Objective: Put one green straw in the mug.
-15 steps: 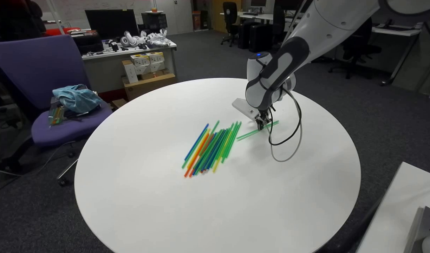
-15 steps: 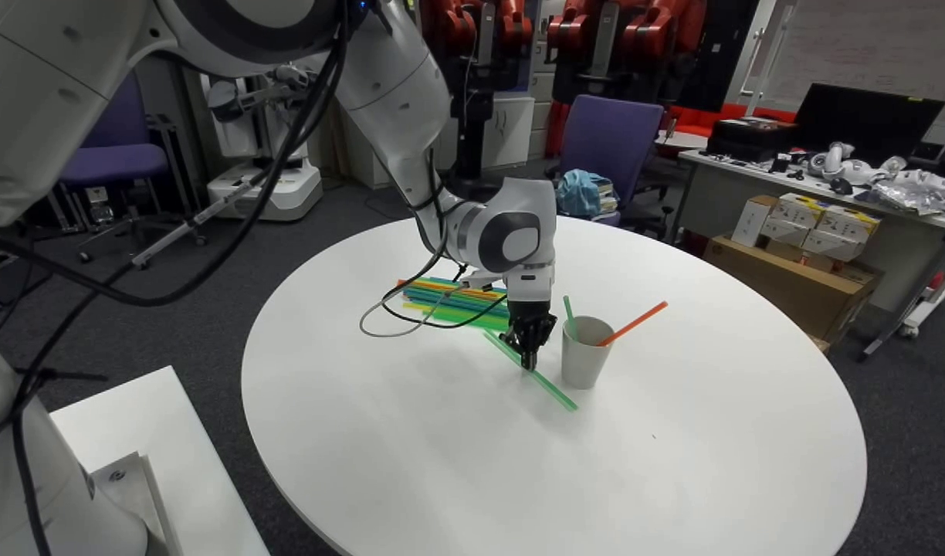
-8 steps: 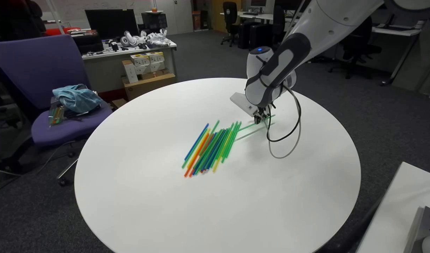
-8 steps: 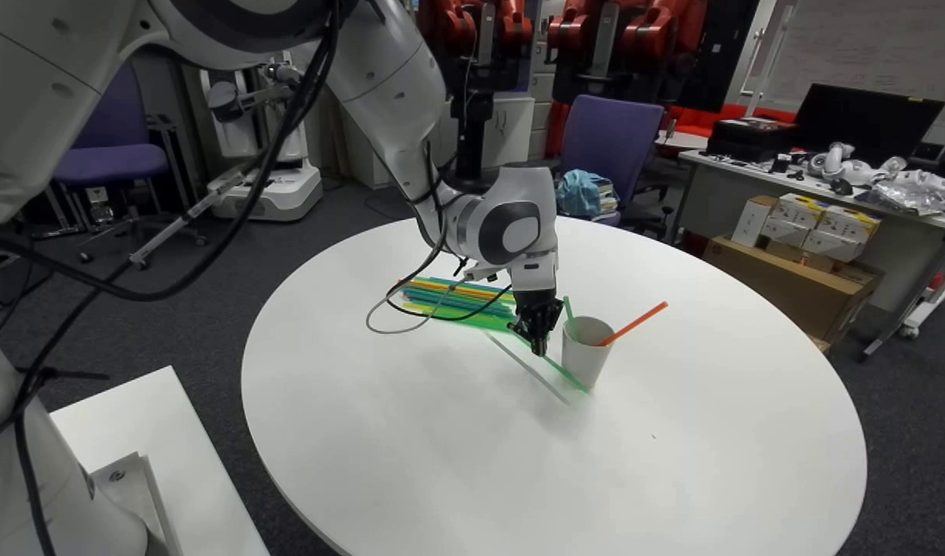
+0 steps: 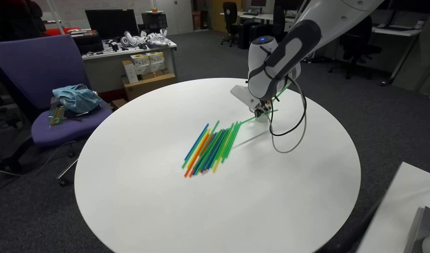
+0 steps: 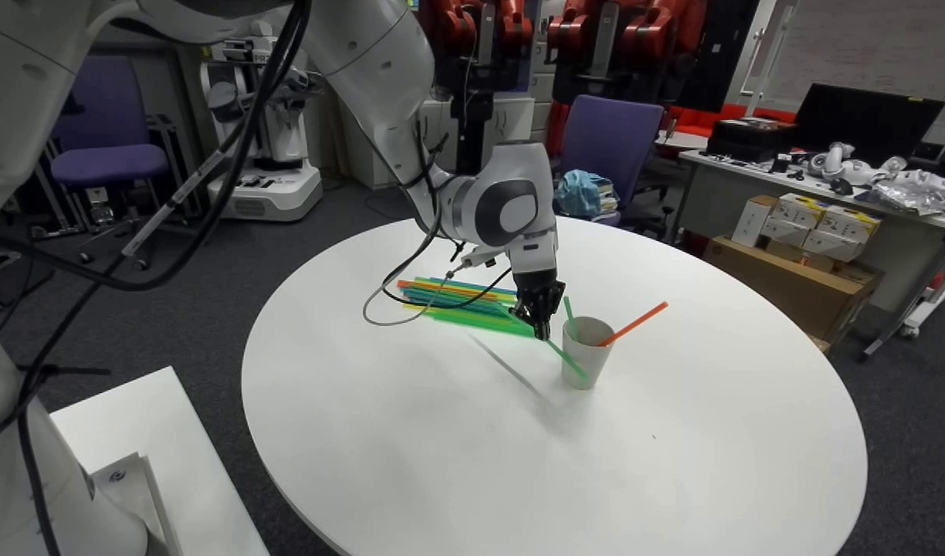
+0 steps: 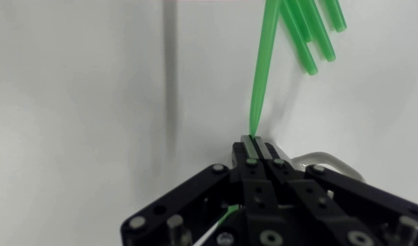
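My gripper (image 7: 252,137) is shut on one green straw (image 7: 263,65), pinching it flat at the fingertips. The straw is off the table, a little tilted, with its shadow apart from it. In an exterior view, the gripper (image 6: 542,333) hangs just beside the white mug (image 6: 596,364), and the straw's near end crosses in front of the mug's wall. Inside the mug lean a green straw (image 6: 570,315) and an orange straw (image 6: 638,322). The wrist view shows the mug's handle (image 7: 318,158), with most of the mug hidden behind the fingers.
A pile of green, blue, yellow and orange straws (image 5: 211,149) lies on the round white table (image 5: 201,214), close to the held straw's far end. Cables (image 5: 305,116) loop down from the arm. A purple chair (image 5: 43,77) stands beyond the table edge.
The gripper has risen from the table with the green straw, which lay flat a second ago. It has moved slightly towards the mug. The mug and pile have stayed put.
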